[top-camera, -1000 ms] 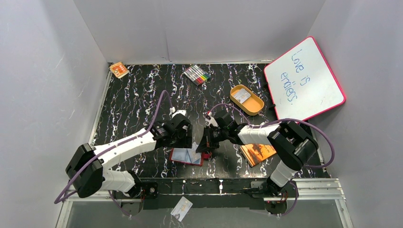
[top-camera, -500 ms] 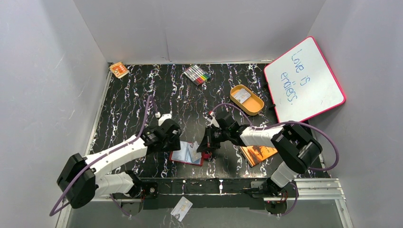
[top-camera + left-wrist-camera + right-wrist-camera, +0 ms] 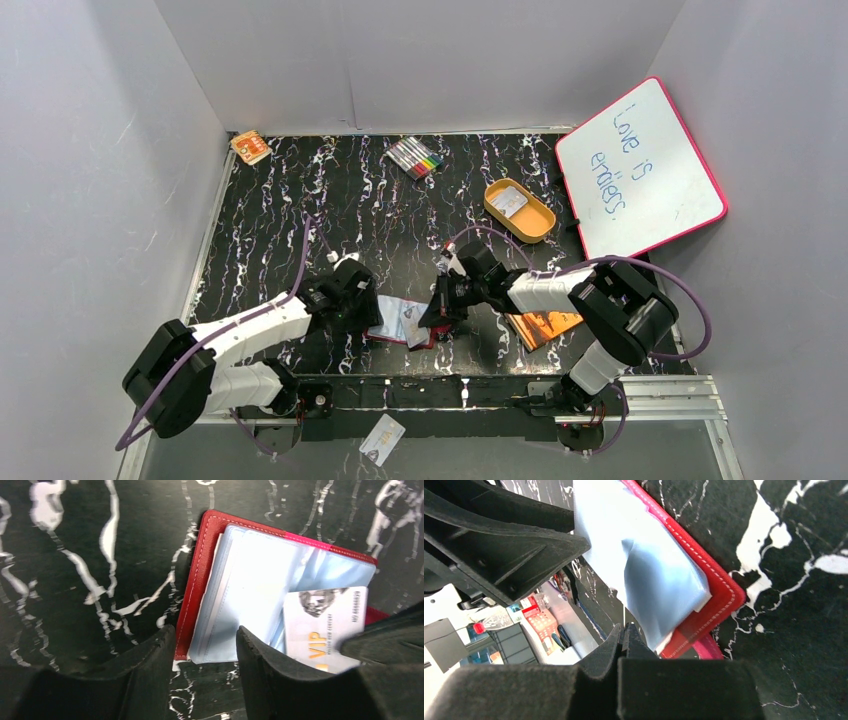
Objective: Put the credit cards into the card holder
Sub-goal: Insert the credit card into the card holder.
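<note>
The card holder [image 3: 398, 324] lies open near the table's front edge, a dark-red wallet [image 3: 200, 580] with pale blue plastic sleeves fanned over it. A white credit card [image 3: 325, 622] printed "VIP" rests slanted on the sleeves. My right gripper [image 3: 625, 626] is shut on its right edge, which shows as a thin white line in the right wrist view. That gripper [image 3: 436, 320] sits at the wallet's right side. My left gripper [image 3: 205, 632] is open. Its fingers stand either side of the wallet's near left corner [image 3: 362, 312], and nothing is pinched between them.
An orange booklet [image 3: 542, 322] lies partly under my right forearm. An orange oval tray [image 3: 520, 210] holding a card, a marker set [image 3: 415, 157] and a small orange box [image 3: 250, 147] sit farther back. A whiteboard [image 3: 640, 165] leans at the right. A loose card [image 3: 382, 438] lies below the front rail.
My left gripper has come down to the wallet's left corner, and its jaws have narrowed. The right gripper stays shut and has moved slightly nearer.
</note>
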`<state>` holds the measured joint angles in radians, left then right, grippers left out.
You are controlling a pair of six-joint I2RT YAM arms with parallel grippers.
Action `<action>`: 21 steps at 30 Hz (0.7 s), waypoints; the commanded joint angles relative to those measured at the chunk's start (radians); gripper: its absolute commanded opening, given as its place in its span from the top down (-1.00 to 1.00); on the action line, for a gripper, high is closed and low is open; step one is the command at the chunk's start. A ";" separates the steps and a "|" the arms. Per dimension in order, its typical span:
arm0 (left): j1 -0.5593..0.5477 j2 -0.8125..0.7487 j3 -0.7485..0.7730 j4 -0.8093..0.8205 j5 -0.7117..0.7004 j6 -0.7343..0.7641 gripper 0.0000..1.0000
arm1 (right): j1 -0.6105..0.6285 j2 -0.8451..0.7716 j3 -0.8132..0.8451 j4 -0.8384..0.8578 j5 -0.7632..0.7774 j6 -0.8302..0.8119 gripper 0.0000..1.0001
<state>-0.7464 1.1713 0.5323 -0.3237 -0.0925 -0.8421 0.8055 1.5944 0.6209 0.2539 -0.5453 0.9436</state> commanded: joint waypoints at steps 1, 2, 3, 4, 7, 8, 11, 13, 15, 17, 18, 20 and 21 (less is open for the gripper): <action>0.006 0.021 -0.047 0.114 0.156 -0.029 0.14 | 0.000 -0.007 -0.026 0.028 -0.004 0.000 1.00; 0.005 0.021 -0.055 0.131 0.172 -0.037 0.22 | -0.003 -0.011 -0.030 0.026 -0.003 -0.003 1.00; 0.006 0.019 -0.062 0.145 0.184 -0.044 0.29 | -0.008 -0.015 -0.038 0.024 -0.002 -0.005 1.00; 0.006 0.019 -0.065 0.152 0.191 -0.049 0.39 | -0.015 -0.020 -0.045 0.022 -0.002 -0.008 1.00; 0.006 0.016 -0.064 0.149 0.191 -0.052 0.63 | -0.038 -0.044 -0.054 0.001 0.000 -0.025 1.00; 0.006 0.011 -0.065 0.148 0.187 -0.053 0.69 | -0.043 -0.056 -0.054 -0.013 0.003 -0.035 1.00; 0.006 0.000 -0.056 0.121 0.163 -0.052 0.76 | -0.062 -0.080 -0.049 -0.048 0.006 -0.066 1.00; 0.006 -0.009 -0.038 0.090 0.131 -0.037 0.76 | -0.068 -0.090 -0.039 -0.067 0.004 -0.084 1.00; 0.006 -0.016 -0.016 0.063 0.108 -0.016 0.72 | -0.073 -0.097 -0.021 -0.087 0.002 -0.097 1.00; 0.006 -0.015 0.013 0.034 0.067 0.005 0.61 | -0.077 -0.105 -0.008 -0.104 0.004 -0.107 1.00; 0.005 -0.015 0.027 0.019 0.054 0.015 0.56 | -0.081 -0.110 -0.003 -0.111 0.006 -0.112 1.00; 0.006 -0.015 0.059 -0.009 0.032 0.031 0.49 | -0.092 -0.125 0.002 -0.125 0.016 -0.115 1.00; 0.006 -0.018 0.075 -0.022 0.020 0.035 0.46 | -0.097 -0.137 0.002 -0.125 0.026 -0.114 1.00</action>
<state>-0.7380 1.1782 0.5251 -0.2722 -0.0040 -0.8509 0.7288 1.5166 0.5800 0.1551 -0.5430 0.8612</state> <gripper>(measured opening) 0.248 0.013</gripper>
